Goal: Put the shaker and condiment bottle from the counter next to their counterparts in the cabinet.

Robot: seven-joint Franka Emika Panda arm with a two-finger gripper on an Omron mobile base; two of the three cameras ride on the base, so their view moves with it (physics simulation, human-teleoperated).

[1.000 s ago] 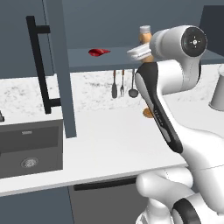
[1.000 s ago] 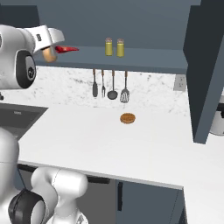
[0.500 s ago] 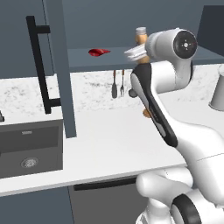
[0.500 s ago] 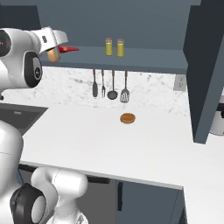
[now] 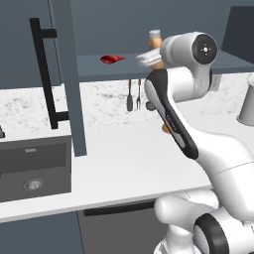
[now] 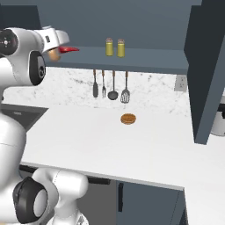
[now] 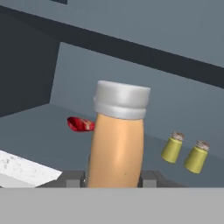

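Two yellow-green shakers stand together on the dark cabinet shelf; my gripper grasps the orange-tan white-capped squeeze bottle

Straight ahead of the gripper, the condiment bottle clamped between its fingers blocks the middle of the path. Beyond it to the left, the red bottle lies on the cabinet shelf; to the right stand two shakers side by side. Bare shelf lies open between the red bottle and the shakers. The open cabinet door hangs off to the left.
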